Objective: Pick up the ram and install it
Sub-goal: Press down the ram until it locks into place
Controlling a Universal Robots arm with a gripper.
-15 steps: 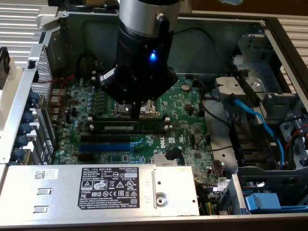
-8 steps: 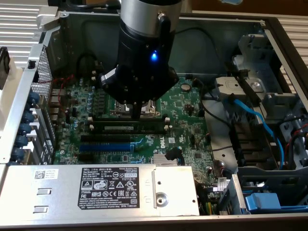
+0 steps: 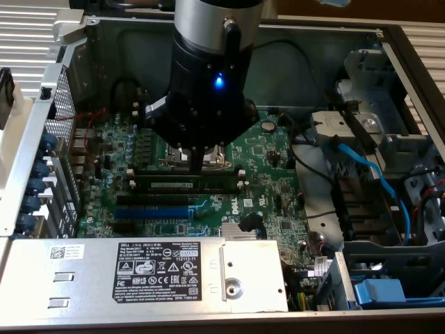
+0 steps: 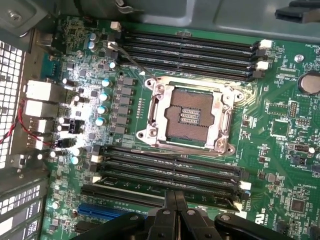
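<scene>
Hand (image 4: pixel 175 210) pressed together, fingers pointing down at the ram (image 3: pixel 186 184), which lies along a black slot just below the CPU socket (image 4: pixel 189 116), apparently already seated between the white clips. Shut fingers make a blunt tip, likely for pressing the stick's top edge home, not gripping it

Two cameras over an open computer case

The exterior view looks steeply down from above the grey metal case (image 3: pixel 62 56) at middling range; the wrist view looks down close on the green motherboard (image 4: pixel 280 140), both sharing the square silver processor socket (image 4: pixel 192 117) and long black memory slots (image 4: pixel 170 170).
</scene>
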